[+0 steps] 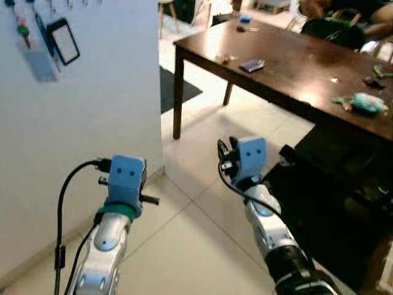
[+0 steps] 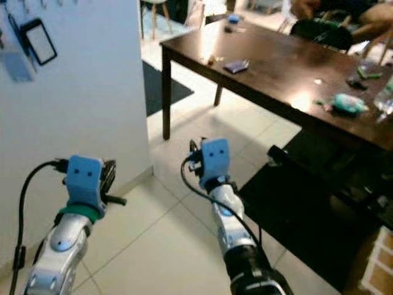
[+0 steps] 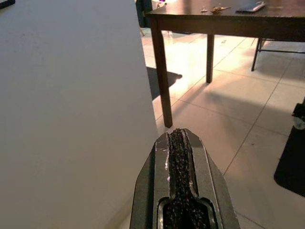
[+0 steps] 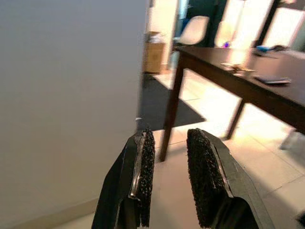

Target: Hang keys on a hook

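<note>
White wall (image 1: pixel 92 110) fills the left, with hooks along its top where a few things already hang, a black-framed tag (image 1: pixel 64 40) among them. Pale glossy tiles (image 1: pixel 184 246) run to a dark wooden table (image 1: pixel 295 67). The left gripper (image 3: pixel 178 157) has its rough black pads pressed shut on nothing; the right gripper (image 4: pixel 169 167) stands slightly parted, empty. Small brassy keys (image 1: pixel 228 58) seem to lie on the table's near end, too small to be sure. Fetching comes first: step to the table and pinch them.
</note>
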Motion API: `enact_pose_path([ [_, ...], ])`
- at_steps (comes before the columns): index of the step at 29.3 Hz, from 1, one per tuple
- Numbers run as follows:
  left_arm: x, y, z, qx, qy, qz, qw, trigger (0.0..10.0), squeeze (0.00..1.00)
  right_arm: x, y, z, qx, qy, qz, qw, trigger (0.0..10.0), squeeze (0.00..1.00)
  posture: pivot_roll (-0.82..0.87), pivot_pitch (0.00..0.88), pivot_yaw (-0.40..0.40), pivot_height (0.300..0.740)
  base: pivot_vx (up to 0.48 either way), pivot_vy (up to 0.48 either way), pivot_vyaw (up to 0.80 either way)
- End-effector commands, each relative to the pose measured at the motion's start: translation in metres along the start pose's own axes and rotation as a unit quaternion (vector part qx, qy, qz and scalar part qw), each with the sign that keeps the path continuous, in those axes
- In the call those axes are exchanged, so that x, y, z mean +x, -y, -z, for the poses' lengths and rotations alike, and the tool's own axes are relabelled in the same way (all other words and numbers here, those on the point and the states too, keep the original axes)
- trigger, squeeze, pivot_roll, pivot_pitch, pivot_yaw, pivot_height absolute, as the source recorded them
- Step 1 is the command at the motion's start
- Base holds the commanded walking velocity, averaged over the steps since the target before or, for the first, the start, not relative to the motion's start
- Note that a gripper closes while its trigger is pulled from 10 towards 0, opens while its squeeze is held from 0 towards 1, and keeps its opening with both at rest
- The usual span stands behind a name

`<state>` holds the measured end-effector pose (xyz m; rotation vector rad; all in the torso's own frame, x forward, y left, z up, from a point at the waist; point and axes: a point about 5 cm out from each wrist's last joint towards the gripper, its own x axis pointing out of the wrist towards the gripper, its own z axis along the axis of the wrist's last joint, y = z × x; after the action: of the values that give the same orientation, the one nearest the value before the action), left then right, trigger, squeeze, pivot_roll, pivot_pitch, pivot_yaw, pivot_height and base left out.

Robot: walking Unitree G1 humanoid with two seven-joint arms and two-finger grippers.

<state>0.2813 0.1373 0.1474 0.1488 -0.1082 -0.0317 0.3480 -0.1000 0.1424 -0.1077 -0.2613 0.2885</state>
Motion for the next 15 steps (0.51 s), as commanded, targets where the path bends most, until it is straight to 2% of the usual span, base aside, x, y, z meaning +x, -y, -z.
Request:
enact_pose_path([
  [1, -0.0014, 0.0002, 0.0054, 0.003, -0.009, -0.001, 1.0, 10.0, 0.0, -0.0014, -0.0024, -0.0002, -0.006, 0.004, -0.007, 1.0, 10.0, 0.0, -0.06, 0.047, 0.049, 0.74, 0.48, 0.0, 0.0],
  [15, -0.0014, -0.0007, 0.0068, 0.003, -0.013, -0.004, 1.0, 10.0, 0.0, -0.0021, -0.0053, -0.0004, -0.004, 0.008, -0.017, 1.0, 10.0, 0.0, -0.06, 0.039, 0.048, 0.74, 0.48, 0.0, 0.0],
])
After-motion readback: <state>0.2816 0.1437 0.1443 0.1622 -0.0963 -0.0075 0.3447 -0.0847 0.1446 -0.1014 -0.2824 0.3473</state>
